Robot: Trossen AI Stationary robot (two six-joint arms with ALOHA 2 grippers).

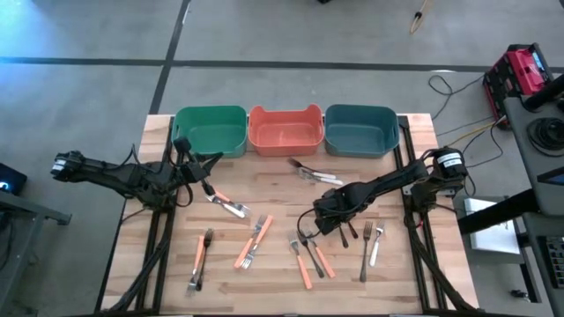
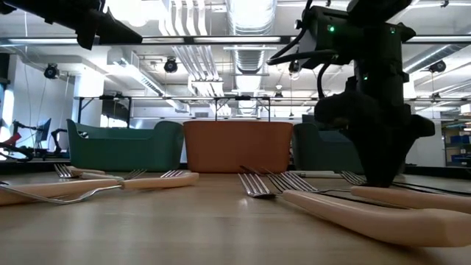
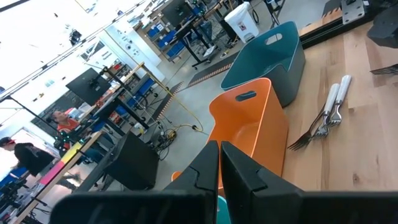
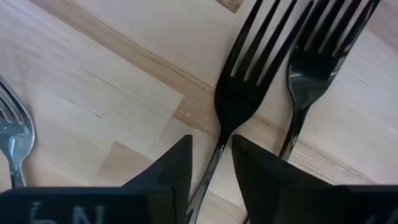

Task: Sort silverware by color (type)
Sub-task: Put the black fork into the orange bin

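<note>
Barely begun: all three bins (image 1: 285, 130) empty, every fork (image 1: 249, 242) lying loose on the table (image 1: 273, 189), right gripper (image 4: 210, 165) low over a dark fork (image 4: 239, 93) with fingers apart around its neck, left gripper (image 3: 219, 163) pressed together, waiting near the green bin (image 1: 210, 130).
</note>
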